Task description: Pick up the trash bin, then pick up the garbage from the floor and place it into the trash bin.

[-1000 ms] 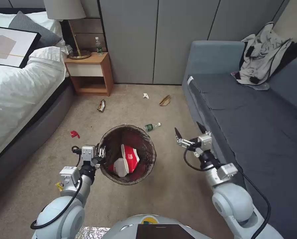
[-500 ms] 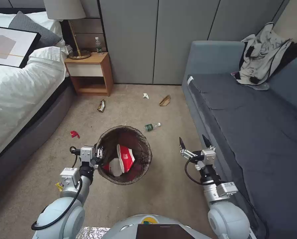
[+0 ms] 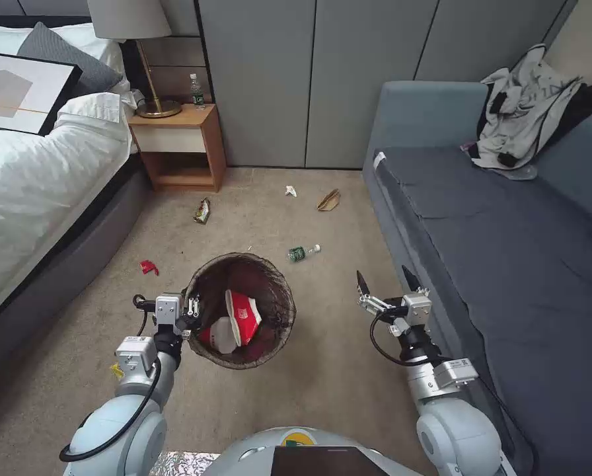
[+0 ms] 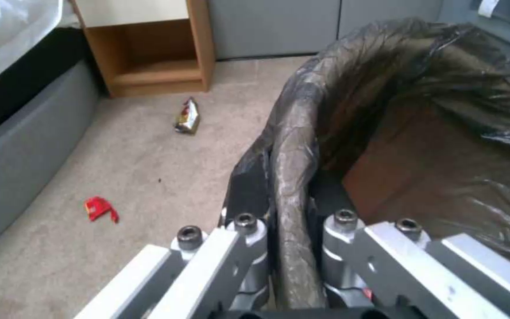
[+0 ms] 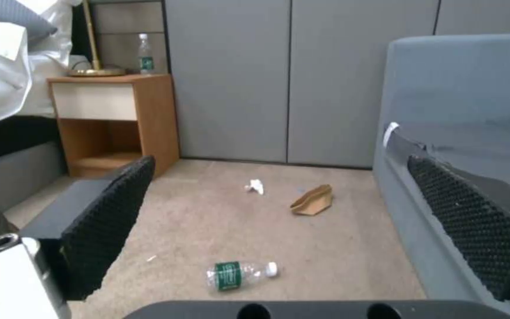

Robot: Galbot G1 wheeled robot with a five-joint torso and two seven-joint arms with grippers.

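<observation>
Left pincer (image 3: 191,316) clamped on the near-left rim of the trash bin (image 3: 207,350), one finger outside and one inside the rim, as the left wrist view shows, with the crinkled dark brown liner (image 4: 293,186) pinched between them. The bin is round, its liner glossy and wrinkled, folded over the rim; it sits in front of the robot over the beige carpet (image 3: 322,370). Inside lie crushed red-and-white paper cups (image 3: 236,320).

Right pincer (image 3: 383,283) released, its two black fingers (image 5: 110,221) with a dimpled grip texture spread wide apart and holding nothing; it hovers to the right of the bin, well apart from it and close to the front edge of the grey-blue fabric sofa (image 3: 507,264).

Garbage on the carpet beyond the bin: a small clear plastic bottle (image 3: 303,252) with a green label, lying on its side just past the far rim, ahead of the right pincer; a folded brown paper bag (image 3: 329,199) and a white tissue (image 3: 291,191) farther off near the grey wardrobe doors (image 3: 309,79); a shiny snack wrapper (image 3: 202,211) near the wooden nightstand (image 3: 180,145); a red scrap (image 3: 148,267) left of the bin, near the bed (image 3: 38,178); a yellow scrap (image 3: 116,370) beside the left forearm
</observation>
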